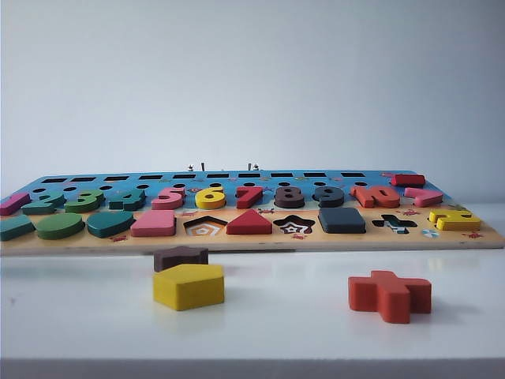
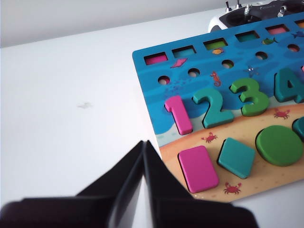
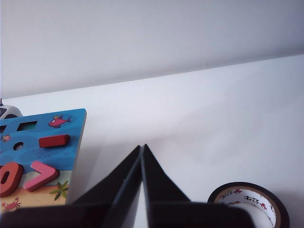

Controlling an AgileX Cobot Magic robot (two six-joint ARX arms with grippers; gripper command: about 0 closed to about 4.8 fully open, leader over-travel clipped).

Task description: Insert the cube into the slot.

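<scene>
The cube (image 1: 342,219), a flat dark navy square block, lies in the front row of the puzzle board (image 1: 260,242), between the star cut-out (image 1: 294,226) and the cross cut-out (image 1: 394,223). It sits level like the seated blocks around it. The slot is hidden under it; no checkerboard pattern shows. My left gripper (image 2: 143,142) is shut and empty over the white table beside the board's left end. My right gripper (image 3: 142,146) is shut and empty over the table beside the board's right end (image 3: 76,156). Neither gripper appears in the exterior view.
In front of the board lie a yellow pentagon (image 1: 188,286), a brown star block (image 1: 181,257) and an orange-red cross (image 1: 390,295). The pentagon cut-out (image 1: 205,227) is open. A tape roll (image 3: 249,204) lies near my right gripper. A controller (image 2: 256,14) sits behind the board.
</scene>
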